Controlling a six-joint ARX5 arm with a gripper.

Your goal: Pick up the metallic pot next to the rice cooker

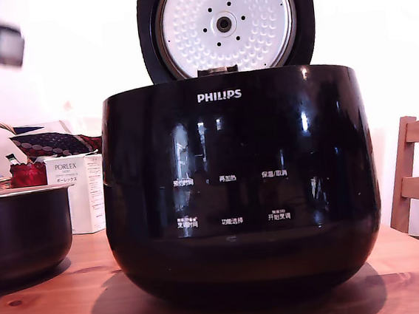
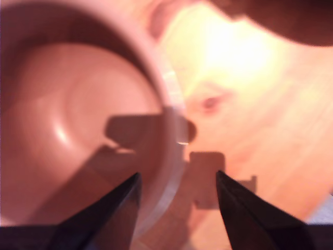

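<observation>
Metallic pot [image 1: 23,230] sits beside the rice cooker [image 1: 238,184], white box [image 1: 79,192] behind.

We see a glossy black cooker [image 1: 239,191] whose open lid carries a dimpled silver metal plate [image 1: 223,24]. The pot [image 1: 22,234] is dark with a soft sheen and a thin pale metal rim. The table [image 1: 54,313] is smooth wood; a paper box [image 1: 79,192] looks matt.

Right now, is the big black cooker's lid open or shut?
Open. The rice cooker's lid stands upright behind the body, its dimpled silver inner plate facing the exterior view.
</observation>
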